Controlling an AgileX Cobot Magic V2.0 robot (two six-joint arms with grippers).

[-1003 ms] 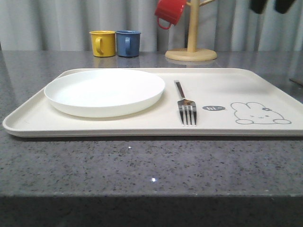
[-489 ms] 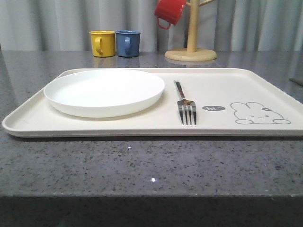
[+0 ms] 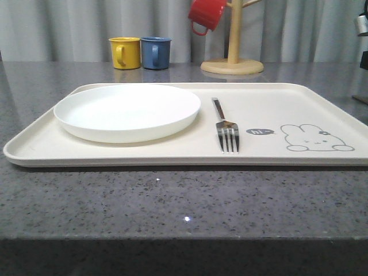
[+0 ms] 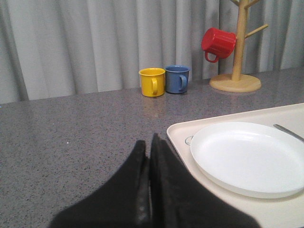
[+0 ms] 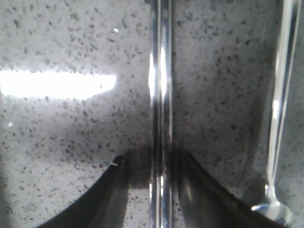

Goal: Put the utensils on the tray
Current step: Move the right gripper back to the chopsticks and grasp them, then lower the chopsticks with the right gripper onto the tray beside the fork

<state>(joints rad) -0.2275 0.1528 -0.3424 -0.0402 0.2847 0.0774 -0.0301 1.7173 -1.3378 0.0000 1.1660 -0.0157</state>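
Front view: fork (image 3: 225, 127) lies on tray (image 3: 322, 98), just right of plate (image 3: 126, 111), tines toward camera.

Left wrist view: left gripper (image 4: 149, 147) clenched, holding nothing, over bare counter beside tray's corner.

Right wrist view: right gripper (image 5: 151, 164) partly open and closing, fingers either side of chopsticks (image 5: 160, 95); their long axis runs between the fingers; spoon (image 5: 278, 109) parallel alongside; right arm clearly nearer.

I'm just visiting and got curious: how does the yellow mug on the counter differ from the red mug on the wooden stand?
The yellow mug stands upright on the grey speckled counter; the red mug hangs tilted from a peg of the wooden mug tree. The yellow mug stands right beside the blue mug; the red mug hangs alone. The yellow mug's handle faces the camera, while the red mug's handle points downward. Both look like small, plain mugs of similar shape.
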